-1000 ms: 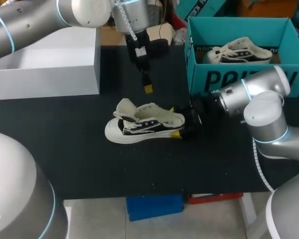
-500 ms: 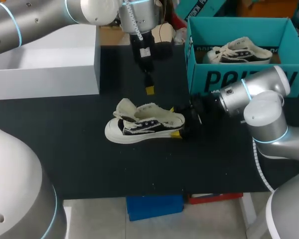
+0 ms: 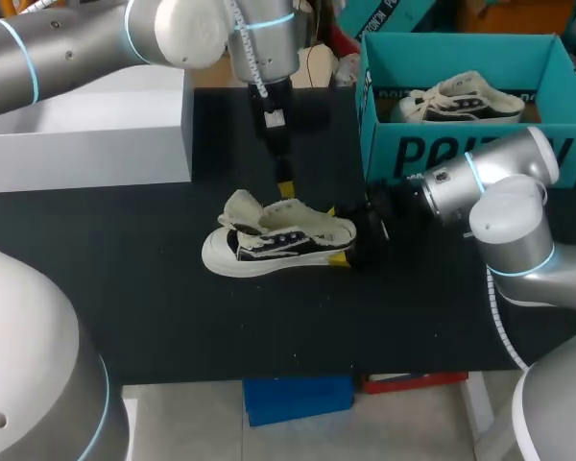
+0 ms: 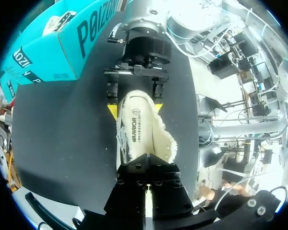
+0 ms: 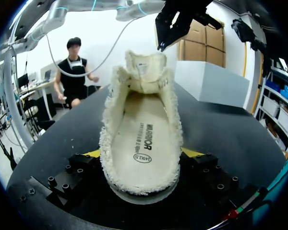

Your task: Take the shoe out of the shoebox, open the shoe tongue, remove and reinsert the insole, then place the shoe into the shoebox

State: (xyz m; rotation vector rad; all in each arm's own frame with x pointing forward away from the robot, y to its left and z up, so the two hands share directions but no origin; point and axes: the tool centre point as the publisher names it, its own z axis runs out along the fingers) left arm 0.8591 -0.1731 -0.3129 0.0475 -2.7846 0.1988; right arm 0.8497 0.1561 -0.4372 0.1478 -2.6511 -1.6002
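A white-soled black shoe (image 3: 278,242) stands upright on the black table (image 3: 173,317), toe to the left, with its fleecy tongue (image 3: 240,207) folded back. The cream insole (image 5: 141,139) lies flat inside. My right gripper (image 3: 344,235) holds the heel, a yellow tip on each side; in the right wrist view the right gripper (image 5: 143,155) has the heel between its tips. My left gripper (image 3: 284,187) is shut and empty, hanging just above the shoe's opening; in the left wrist view the left gripper (image 4: 146,165) points down at the insole (image 4: 134,132).
A teal shoebox (image 3: 547,67) stands at the back right with a second shoe (image 3: 466,99) inside. A white box (image 3: 86,130) stands at the back left. Bare black table lies in front of the shoe.
My left gripper has come down and slightly towards the shoe, from well above it to just over the opening. The right gripper and the shoe have stayed put.
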